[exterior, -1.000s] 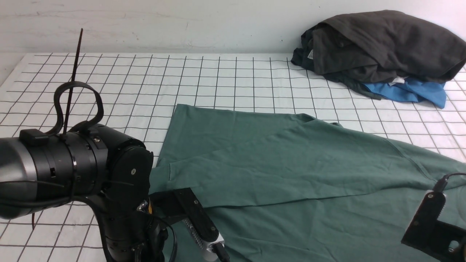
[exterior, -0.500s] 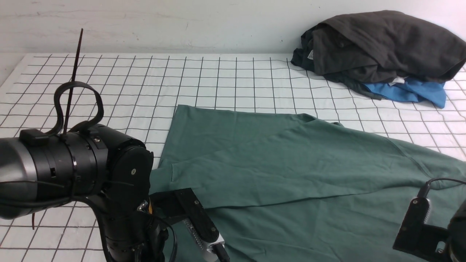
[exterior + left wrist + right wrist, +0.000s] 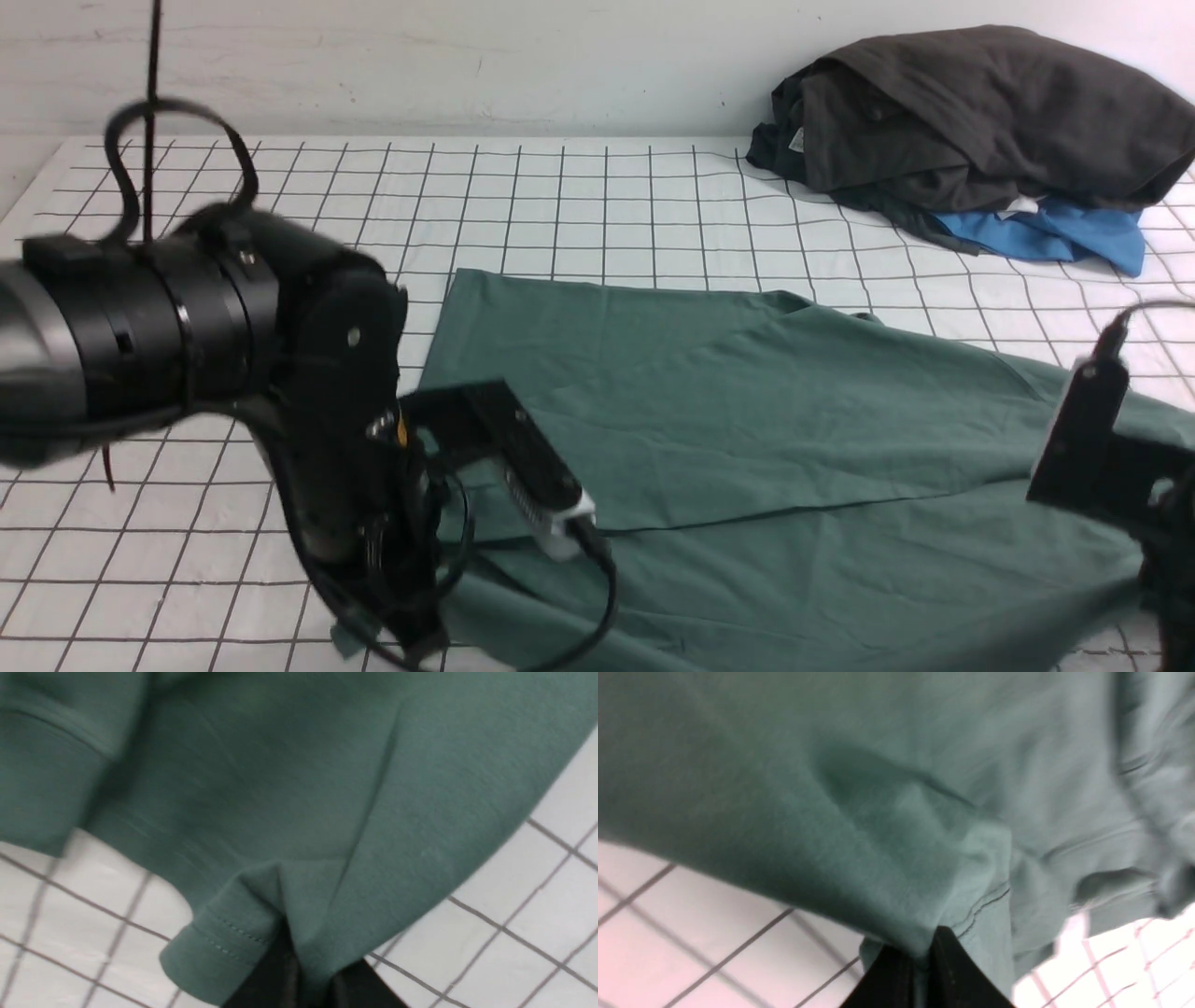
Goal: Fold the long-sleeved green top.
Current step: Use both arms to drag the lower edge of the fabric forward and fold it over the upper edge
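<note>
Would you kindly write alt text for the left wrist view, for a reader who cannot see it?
The left gripper pinches the stitched hem of a green top between its shut black fingers. The top fills most of the frame, over a white tablecloth with a dark grid.

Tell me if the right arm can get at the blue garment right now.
Probably not as it stands: the right gripper is shut on the green top at its edge, and the blue garment lies far back, mostly under the dark garment.

Crumpled brown-black garment (image 3: pixel 990 112) atop blue garment (image 3: pixel 1060 238), far-right corner of gridded table (image 3: pixel 560 205).
</note>
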`<state>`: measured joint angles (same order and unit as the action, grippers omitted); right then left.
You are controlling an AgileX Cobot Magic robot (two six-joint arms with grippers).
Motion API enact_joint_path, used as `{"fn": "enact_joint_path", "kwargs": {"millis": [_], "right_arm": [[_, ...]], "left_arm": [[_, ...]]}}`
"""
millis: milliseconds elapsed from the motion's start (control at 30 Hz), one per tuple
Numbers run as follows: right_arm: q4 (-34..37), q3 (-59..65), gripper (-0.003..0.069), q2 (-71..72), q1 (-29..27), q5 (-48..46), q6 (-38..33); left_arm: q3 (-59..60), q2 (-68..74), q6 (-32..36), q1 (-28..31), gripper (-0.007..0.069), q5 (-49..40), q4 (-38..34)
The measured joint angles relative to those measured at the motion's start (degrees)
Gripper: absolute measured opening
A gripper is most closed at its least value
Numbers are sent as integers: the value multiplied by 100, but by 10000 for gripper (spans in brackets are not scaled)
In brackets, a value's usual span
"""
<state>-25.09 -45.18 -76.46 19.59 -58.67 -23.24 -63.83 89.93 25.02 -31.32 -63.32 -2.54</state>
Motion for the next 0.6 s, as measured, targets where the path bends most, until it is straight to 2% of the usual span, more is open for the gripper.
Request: {"fn": "enact_joint_path", "kwargs": {"millis": [100, 233, 400, 600], "right_arm": [[182, -446, 13, -116, -216, -32, -207], [937, -1514, 13, -635, -875, -94, -822], [1664, -2533, 13, -1423, -1414, -147, -1277], [1898, -3532, 13, -2340, -1769, -294, -1439]], "left_arm": [[-497, 106, 0, 224, 13, -154, 18], [-1701, 667, 169, 763, 13, -524, 53], [-2920, 1504, 348, 1116, 13, -665, 81], [-4283, 2543, 459, 1474, 13, -707, 31]]}}
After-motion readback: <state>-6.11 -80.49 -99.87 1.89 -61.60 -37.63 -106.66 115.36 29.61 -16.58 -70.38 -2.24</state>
